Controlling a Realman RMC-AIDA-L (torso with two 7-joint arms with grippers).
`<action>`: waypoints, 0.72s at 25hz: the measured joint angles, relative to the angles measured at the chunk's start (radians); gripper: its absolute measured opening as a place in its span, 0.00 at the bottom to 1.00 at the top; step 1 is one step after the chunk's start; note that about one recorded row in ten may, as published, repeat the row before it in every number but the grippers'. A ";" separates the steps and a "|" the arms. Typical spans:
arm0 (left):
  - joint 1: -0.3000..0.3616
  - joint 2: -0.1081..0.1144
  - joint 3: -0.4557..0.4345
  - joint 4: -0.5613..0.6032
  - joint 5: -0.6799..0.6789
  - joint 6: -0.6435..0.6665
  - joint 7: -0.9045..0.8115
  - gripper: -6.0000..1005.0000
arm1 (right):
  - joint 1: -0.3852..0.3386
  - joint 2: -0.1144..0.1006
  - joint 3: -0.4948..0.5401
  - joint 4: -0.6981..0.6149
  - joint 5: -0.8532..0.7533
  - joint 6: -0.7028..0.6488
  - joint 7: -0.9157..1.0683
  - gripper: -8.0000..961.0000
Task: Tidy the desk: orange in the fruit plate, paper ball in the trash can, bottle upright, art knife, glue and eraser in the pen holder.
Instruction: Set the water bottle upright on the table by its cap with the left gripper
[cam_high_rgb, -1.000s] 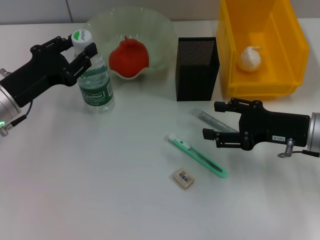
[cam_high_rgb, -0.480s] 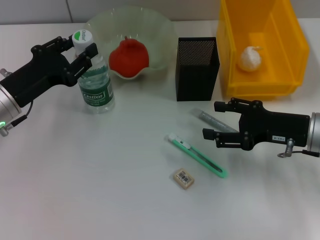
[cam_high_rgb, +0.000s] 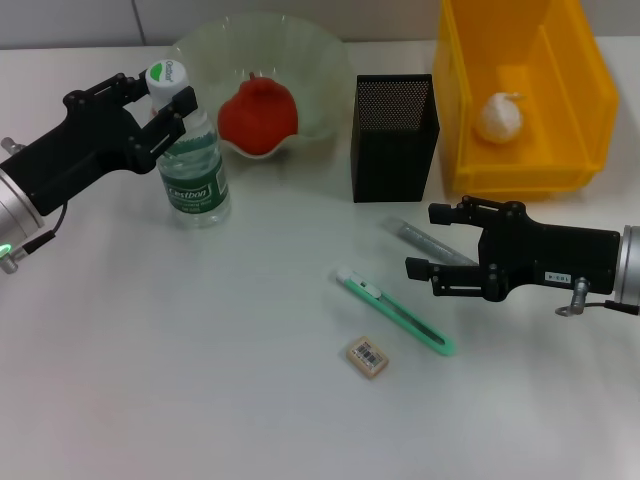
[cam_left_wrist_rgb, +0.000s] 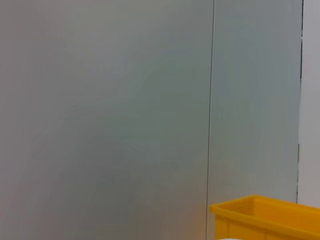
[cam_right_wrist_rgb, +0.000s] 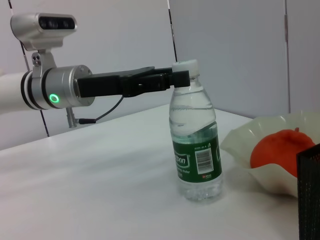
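Left gripper (cam_high_rgb: 160, 98) sits at the neck of the upright water bottle (cam_high_rgb: 190, 165), fingers spread either side of the white cap, far left. Right gripper (cam_high_rgb: 425, 240) hovers with jaws apart beside the glue stick (cam_high_rgb: 428, 241), near right. Green art knife (cam_high_rgb: 395, 310) and eraser (cam_high_rgb: 366, 357) lie nearer, in front of the black mesh pen holder (cam_high_rgb: 394, 137).

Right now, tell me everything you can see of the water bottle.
The water bottle is clear plastic with a white cap, a green label with white lettering and a barcode. It stands upright on the white table, in front of the fruit plate, apart from it. It looks nearly full, with water up to the shoulder. The left gripper sits around its neck just under the cap, fingers on either side; whether they press it is unclear.
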 joint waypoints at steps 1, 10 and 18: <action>0.000 0.000 0.000 0.000 0.000 0.000 0.000 0.48 | 0.000 0.000 0.000 0.000 0.000 0.000 0.000 0.86; 0.001 -0.001 0.000 0.000 0.000 0.003 0.000 0.48 | -0.001 0.000 0.000 0.000 0.000 -0.001 0.003 0.86; 0.007 -0.001 -0.002 0.000 0.000 0.035 0.027 0.48 | -0.002 0.000 0.000 0.000 0.000 0.000 0.004 0.86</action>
